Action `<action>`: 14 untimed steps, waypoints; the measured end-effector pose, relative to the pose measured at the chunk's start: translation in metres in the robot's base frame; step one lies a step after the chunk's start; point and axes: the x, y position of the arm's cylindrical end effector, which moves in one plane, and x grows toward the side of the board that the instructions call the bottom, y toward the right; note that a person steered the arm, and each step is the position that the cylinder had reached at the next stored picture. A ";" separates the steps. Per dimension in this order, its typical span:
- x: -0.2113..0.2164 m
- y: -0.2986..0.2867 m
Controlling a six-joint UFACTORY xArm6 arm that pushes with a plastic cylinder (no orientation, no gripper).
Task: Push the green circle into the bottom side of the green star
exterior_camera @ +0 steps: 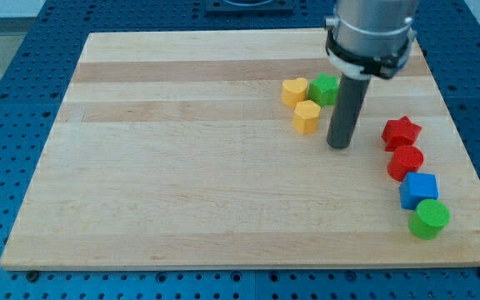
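Observation:
The green circle [429, 218] lies near the board's lower right, touching the blue cube [418, 190] above it. The green star [324, 88] sits at the upper middle-right, partly hidden behind my rod, touching the yellow heart [294, 90]. My tip [338, 145] rests on the board just below and right of the green star, right of the yellow hexagon [307, 117]. The tip is far up and left of the green circle and touches no block.
A red star [401, 132] and a red round block [405, 162] stand in a column above the blue cube, right of my tip. The wooden board [182, 167] lies on a blue perforated table; its right edge is close to the column.

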 end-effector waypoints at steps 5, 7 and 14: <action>0.149 0.070; 0.148 0.129; 0.096 0.017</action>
